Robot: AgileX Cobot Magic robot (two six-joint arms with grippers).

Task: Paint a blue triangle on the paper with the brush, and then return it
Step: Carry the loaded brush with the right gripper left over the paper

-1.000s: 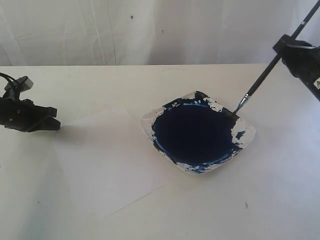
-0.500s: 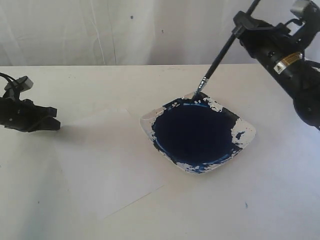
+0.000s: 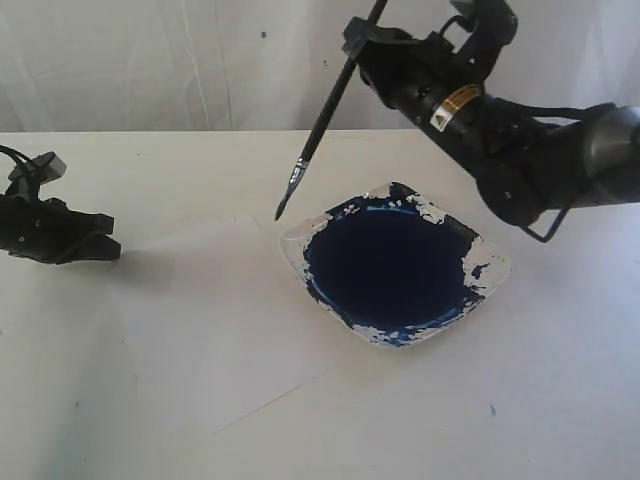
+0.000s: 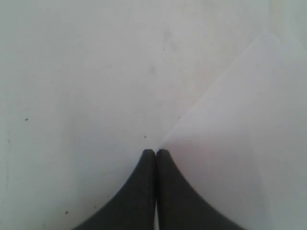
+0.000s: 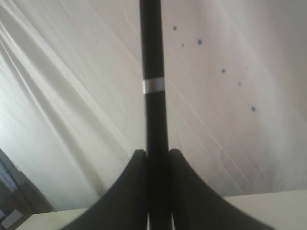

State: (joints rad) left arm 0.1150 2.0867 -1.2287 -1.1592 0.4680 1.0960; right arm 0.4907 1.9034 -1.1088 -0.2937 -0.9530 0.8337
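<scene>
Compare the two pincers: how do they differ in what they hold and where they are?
The left pincer is shut on nothing, low at the edge of the paper; the right pincer grips the brush, raised well above the table. Both are black and shut.

The black left gripper [image 3: 108, 243] is set low, well off to the left of the white square dish of dark blue paint [image 3: 497, 262], jaws pressed together on nothing. The black right arm [image 3: 520, 150] is stretched in above and behind that dish. Its gripper [image 3: 352, 42] is raised and clamped on the long black-handled brush [image 3: 322, 115], which is tilted tip-down just left of the dish.
</scene>
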